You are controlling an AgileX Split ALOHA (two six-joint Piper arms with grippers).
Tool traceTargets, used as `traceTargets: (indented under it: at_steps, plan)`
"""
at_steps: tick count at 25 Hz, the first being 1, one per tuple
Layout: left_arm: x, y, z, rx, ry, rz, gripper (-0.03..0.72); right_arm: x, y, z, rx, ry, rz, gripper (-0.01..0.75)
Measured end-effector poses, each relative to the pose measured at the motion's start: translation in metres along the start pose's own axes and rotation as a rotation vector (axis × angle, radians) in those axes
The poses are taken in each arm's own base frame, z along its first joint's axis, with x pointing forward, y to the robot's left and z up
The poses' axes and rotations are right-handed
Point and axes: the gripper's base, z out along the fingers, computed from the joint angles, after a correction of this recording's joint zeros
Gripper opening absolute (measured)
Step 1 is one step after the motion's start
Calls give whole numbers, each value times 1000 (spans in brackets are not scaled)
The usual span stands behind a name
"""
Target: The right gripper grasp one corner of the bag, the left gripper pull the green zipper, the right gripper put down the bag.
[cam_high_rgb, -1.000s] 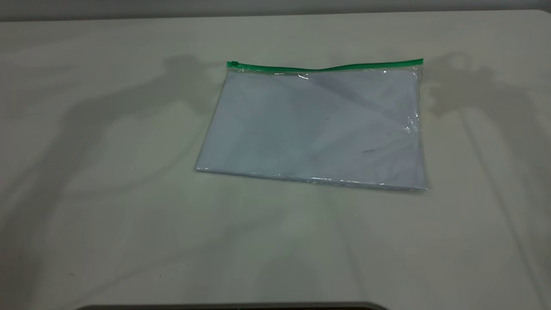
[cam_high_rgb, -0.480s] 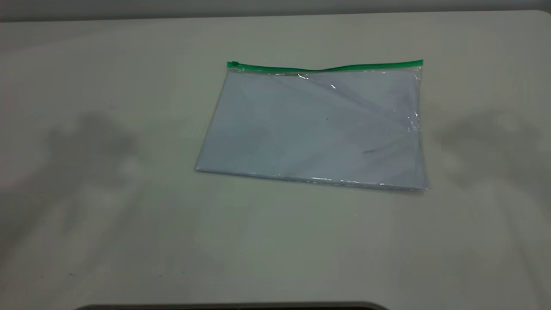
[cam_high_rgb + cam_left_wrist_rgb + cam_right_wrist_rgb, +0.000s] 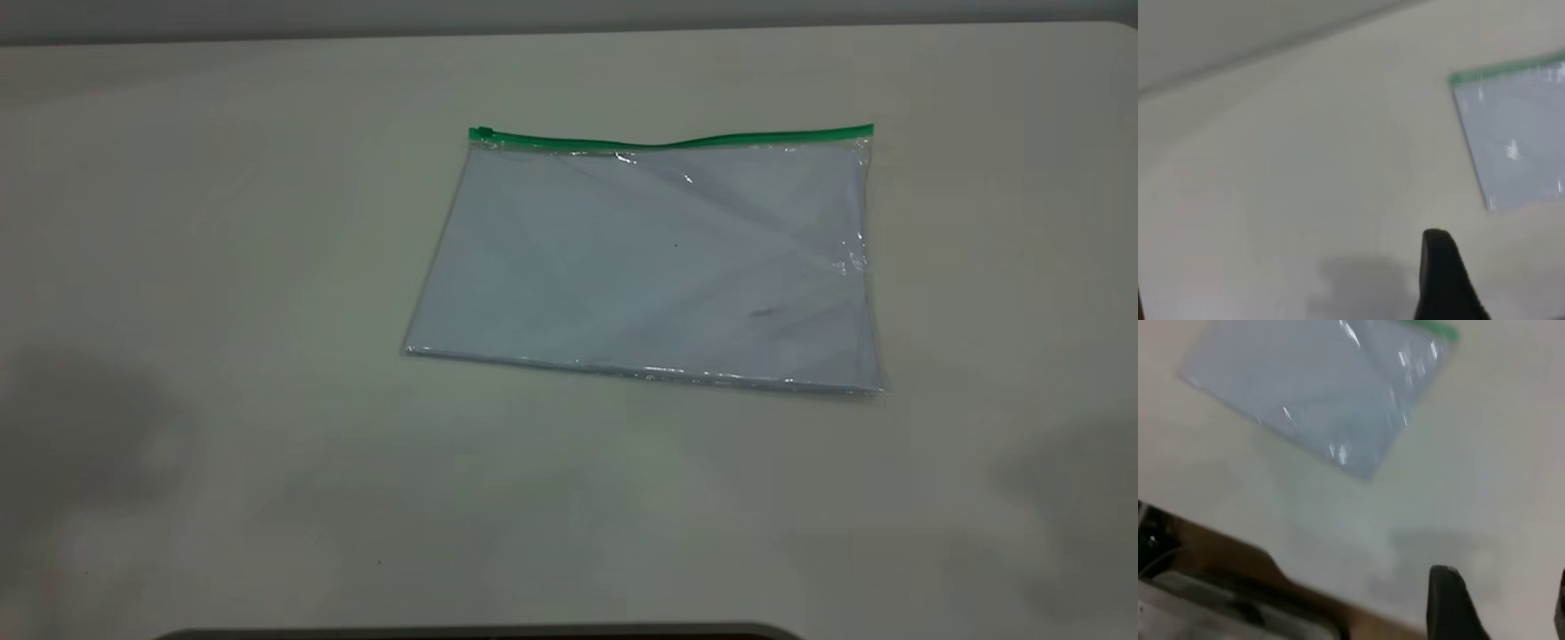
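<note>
black and tapered, one finger of the left claw [image 3: 1446, 277] shows at the edge of the left wrist view, above bare surface [image 3: 222, 267] and well apart from the bag [image 3: 653, 258]; only that one finger is in view, so whether the left claw is released or clenched cannot be told. in the right wrist view the right claw [image 3: 1501, 603] shows a dark finger [image 3: 1450, 603] and a sliver of a second at the picture's border, with a wide gap of pale surface between them: it is spread wide, holds nothing and touches nothing, and is well clear of the bag. neither claw appears in the exterior view, only soft shadows near the front corners of the surface.

the bag lies flat on the surface, a little right of centre in the exterior view. it is a clear plastic pouch with a pale blue-grey sheet inside, creased and glinting. the green zipper [image 3: 676, 139] runs along its far long edge, with the small slider tab [image 3: 481, 133] at the left end.
</note>
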Motion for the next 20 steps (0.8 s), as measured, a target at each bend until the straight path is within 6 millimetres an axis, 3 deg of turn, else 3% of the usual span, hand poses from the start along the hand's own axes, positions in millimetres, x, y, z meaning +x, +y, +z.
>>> traceTargets:
  at_steps: [7, 10, 12, 20]
  plan:
    - [86, -14, 48, 32, 271, -9, 499, 98, 4, 36, 138, 186, 224, 413]
    - [120, -19, 60, 37, 357, -42, 499, 129, 5, 48, 185, 207, 272, 413]
    - [141, -23, 65, 40, 394, -60, 499, 140, 7, 52, 194, 186, 283, 413]
    - [210, -37, 65, 22, 390, -147, 499, 144, 10, 55, 196, 88, 279, 413]
